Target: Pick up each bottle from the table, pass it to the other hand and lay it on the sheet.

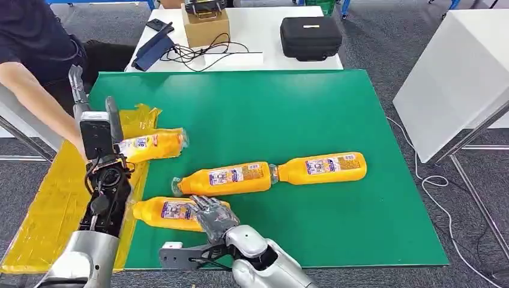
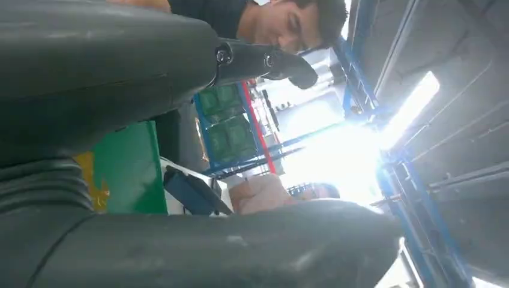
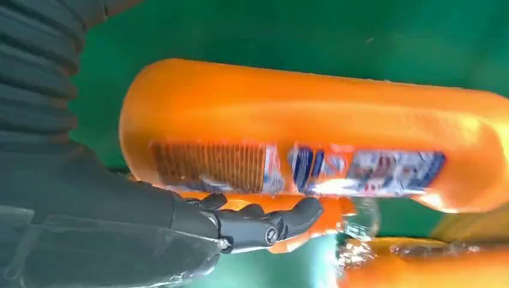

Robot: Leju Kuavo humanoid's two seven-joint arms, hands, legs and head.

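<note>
Green table mat (image 1: 288, 114) carries four orange bottles in the head view: one (image 1: 153, 146) lies partly on the yellow sheet (image 1: 45, 210) at its left edge, two (image 1: 228, 178) (image 1: 324, 168) lie end to end mid-mat, the nearest bottle (image 1: 165, 212) lies under the right hand (image 1: 211, 214). Left hand (image 1: 90, 108) is raised, fingers spread, empty; a person's arm (image 1: 36, 102) reaches in behind it. Left wrist view: thick grey fingers (image 2: 198, 246) apart, nothing between them. Right wrist view: dark fingers (image 3: 264, 223) stretch open over that bottle (image 3: 312, 129); they do not grip it.

Grey carpet floor (image 1: 384, 36), white table (image 1: 258, 30) beyond, white panel (image 1: 456, 78) at right, bright ceiling light (image 2: 408, 111)
</note>
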